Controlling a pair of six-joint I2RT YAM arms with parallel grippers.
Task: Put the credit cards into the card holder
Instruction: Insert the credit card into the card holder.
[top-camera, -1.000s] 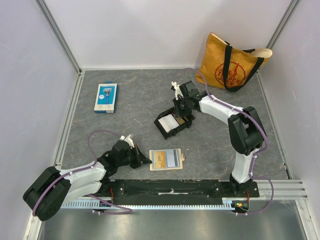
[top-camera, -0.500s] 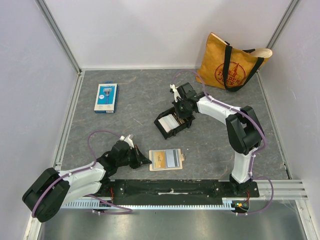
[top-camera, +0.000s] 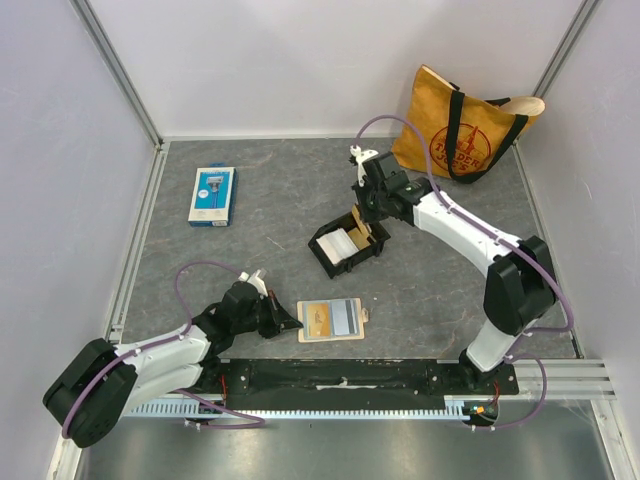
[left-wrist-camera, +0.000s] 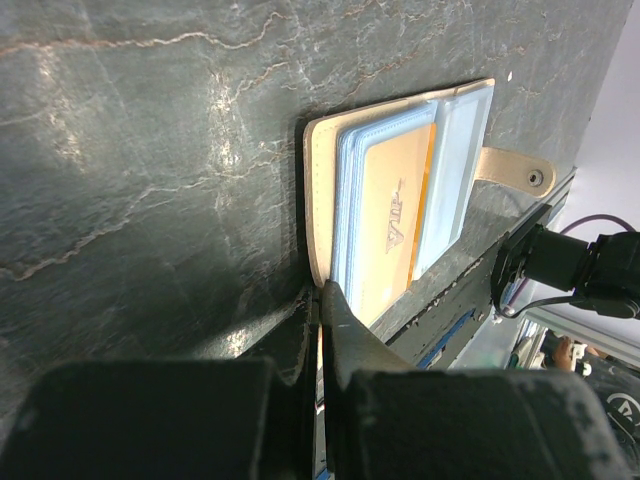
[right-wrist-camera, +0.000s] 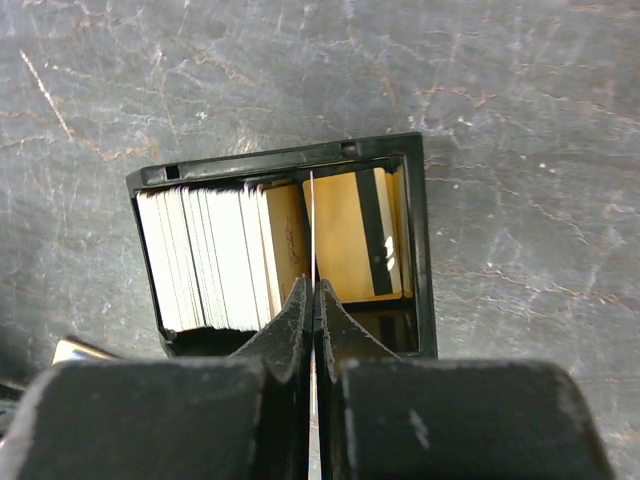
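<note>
Card stock and holder, transfer under way, listed near edge to far wall.
At 6 o'clock the tan card holder (top-camera: 332, 319) is lying open and flat, with the left gripper (left-wrist-camera: 322, 292) clenched on the holder's 9 o'clock edge. Past centre, the right gripper (right-wrist-camera: 313, 285) is pinching a single card (right-wrist-camera: 312, 215) edge-on above the black tray (right-wrist-camera: 419, 250), where the remaining credit cards (right-wrist-camera: 210, 255) are standing packed. The cards are judged light, stiff and slick, best taken by a short edge. Dark veined table (top-camera: 270, 190); blue-and-white package (top-camera: 212, 195) at 10 o'clock, yellow tote bag (top-camera: 465, 125) at 1 o'clock, pale walls (top-camera: 300, 60) enclosing.
</note>
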